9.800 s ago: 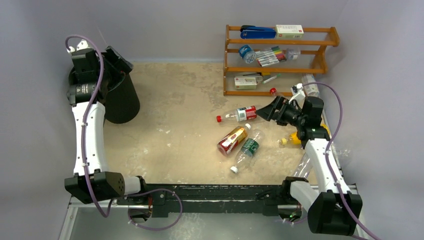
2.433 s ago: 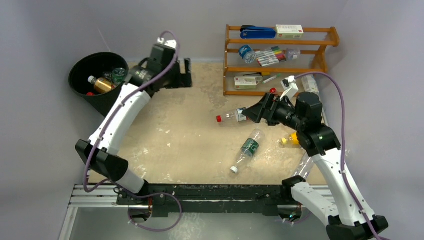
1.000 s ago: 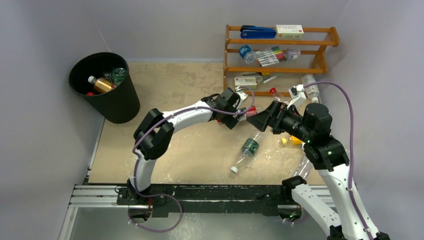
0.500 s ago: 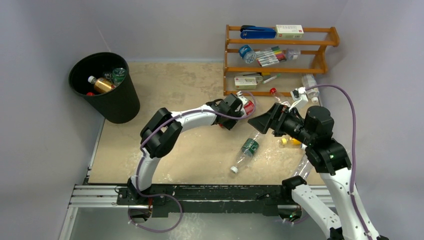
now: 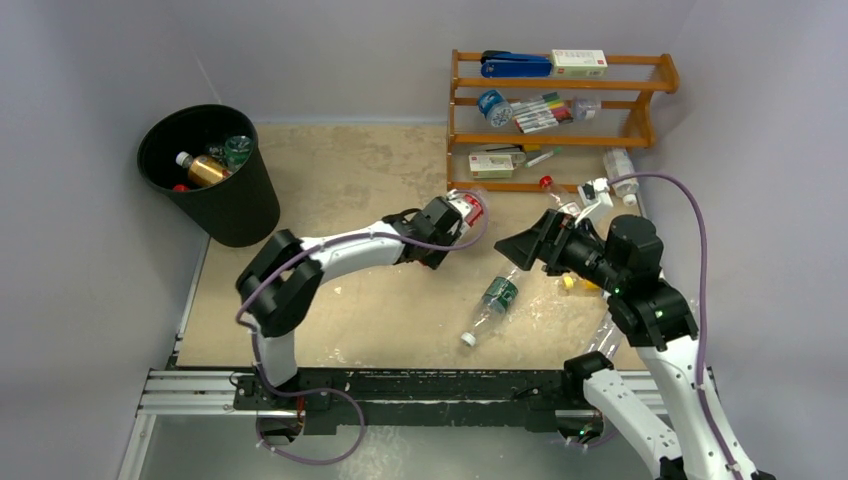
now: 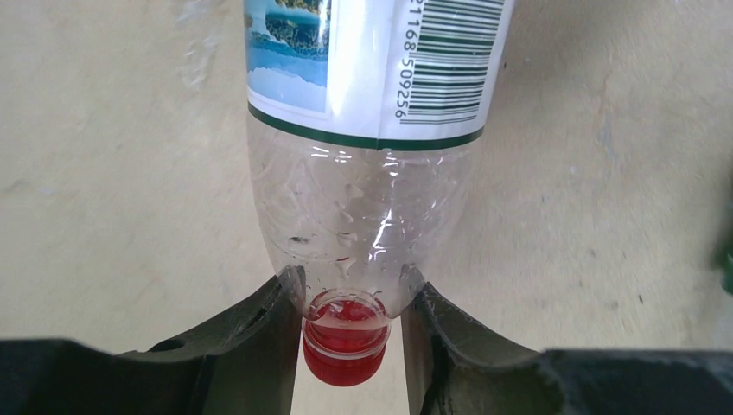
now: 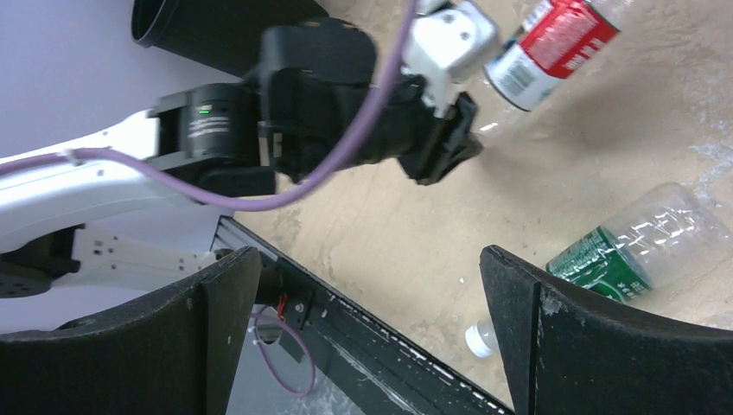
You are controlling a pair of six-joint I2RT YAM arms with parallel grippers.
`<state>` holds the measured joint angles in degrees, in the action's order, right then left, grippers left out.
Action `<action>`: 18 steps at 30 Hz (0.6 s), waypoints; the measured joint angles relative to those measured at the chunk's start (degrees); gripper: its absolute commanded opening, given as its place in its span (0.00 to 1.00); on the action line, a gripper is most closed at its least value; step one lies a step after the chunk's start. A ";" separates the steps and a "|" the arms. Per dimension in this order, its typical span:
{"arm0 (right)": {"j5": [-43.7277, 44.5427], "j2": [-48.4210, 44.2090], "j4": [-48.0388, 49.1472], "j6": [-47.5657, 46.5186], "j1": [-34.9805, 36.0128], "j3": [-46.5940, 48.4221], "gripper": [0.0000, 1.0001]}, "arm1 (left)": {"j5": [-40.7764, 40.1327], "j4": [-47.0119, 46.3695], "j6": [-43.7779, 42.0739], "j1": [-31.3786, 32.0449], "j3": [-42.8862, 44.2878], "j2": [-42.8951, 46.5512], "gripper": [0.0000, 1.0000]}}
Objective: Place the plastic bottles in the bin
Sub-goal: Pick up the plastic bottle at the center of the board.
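Just near of the wooden rack (image 5: pixel 560 100), left gripper (image 6: pixel 346 316): fingers (image 6: pixel 264 333) drawn in tight on the neck of a clear red-capped bottle (image 6: pixel 363 130), pinching just above the cap
Red-capped bottle: red-and-white label, body pointing away from the gripper toward the rack
Right gripper (image 7: pixel 372 259): fingers (image 7: pixel 216 328) spread wide with nothing between them, hovering just right of the held bottle
Green-labelled bottle (image 5: pixel 497 297): lying on the tan table (image 5: pixel 350 180) below the right gripper, white cap toward the near edge
Bin (image 5: pixel 235 215): far left corner, well apart from both grippers, several bottles (image 5: pixel 205 168) inside
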<state>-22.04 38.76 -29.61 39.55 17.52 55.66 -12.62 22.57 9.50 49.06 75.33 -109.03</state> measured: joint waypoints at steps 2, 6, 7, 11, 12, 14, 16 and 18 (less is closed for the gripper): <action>0.00 -0.70 0.66 0.09 0.00 -0.98 1.00 | -0.74 0.35 0.96 0.00 -2.36 4.48 0.34; -0.50 -1.25 1.01 0.37 0.00 -2.95 1.00 | -2.93 1.46 2.56 0.00 -5.40 13.73 0.34; -0.87 -0.79 1.31 0.37 0.00 -3.23 1.00 | -3.56 1.53 3.04 0.00 -5.88 15.58 0.34; -1.73 2.71 1.57 -0.37 0.00 -3.28 1.00 | -6.16 2.93 4.46 0.00 -6.73 21.29 0.35; -1.70 3.54 1.51 -0.55 0.00 -3.15 1.00 | -6.82 3.19 4.72 -0.02 -6.73 22.23 0.35; -1.68 5.51 1.38 -0.76 0.00 -2.19 1.00 | -7.96 3.87 5.05 -0.02 -6.64 23.37 0.35; -1.62 6.54 1.40 -0.94 0.00 -1.16 1.00 | -9.14 5.40 5.33 -0.02 -6.23 24.06 0.35; -1.62 6.73 1.40 -0.94 0.00 0.24 1.00 | -10.19 6.73 5.95 -0.02 -5.33 24.28 0.35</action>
<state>-23.66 45.50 -28.21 38.61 17.52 55.90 -22.81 29.30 15.44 49.04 70.00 -84.75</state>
